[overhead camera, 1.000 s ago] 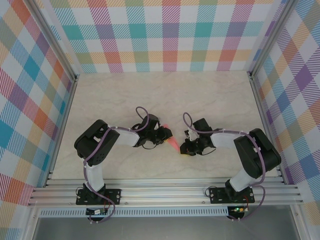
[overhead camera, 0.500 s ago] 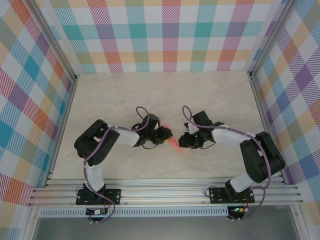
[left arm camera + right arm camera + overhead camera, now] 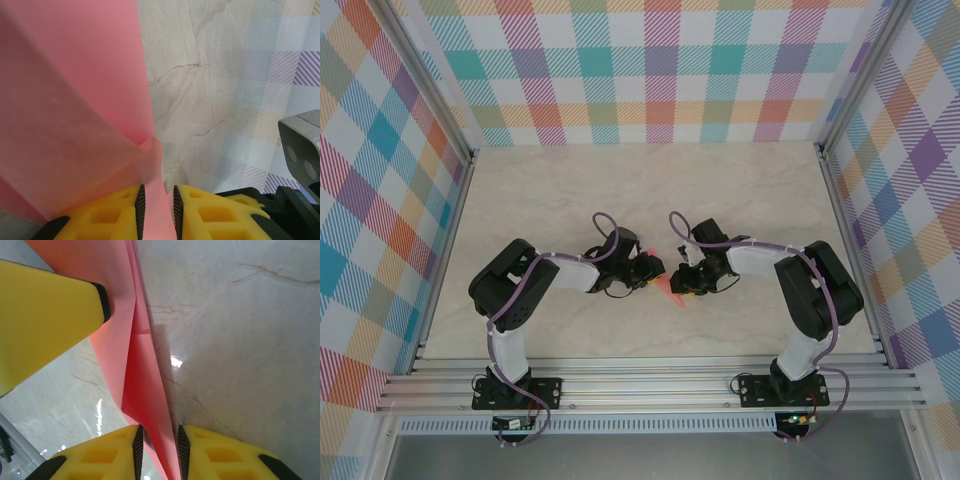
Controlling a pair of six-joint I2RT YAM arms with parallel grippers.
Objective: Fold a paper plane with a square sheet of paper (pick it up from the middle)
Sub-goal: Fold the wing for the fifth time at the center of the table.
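The paper plane is a narrow salmon-pink folded dart resting on the table between my two grippers, its point low towards the near edge. My left gripper is partly open around its wide end; in the left wrist view the pink folds spread out from between the yellow fingers. My right gripper stands slightly open around the narrow tip, which runs between its pads with table showing on one side. The creased paper leads up to the left gripper's yellow finger.
The marble tabletop is boxed in by plaid walls at the back and sides, with aluminium rails along the near edge. Part of the right arm shows at the edge of the left wrist view.
My right gripper has swung left and away from the near edge to the plane's tip, and its jaws have parted a little. The left gripper has held still with the paper.
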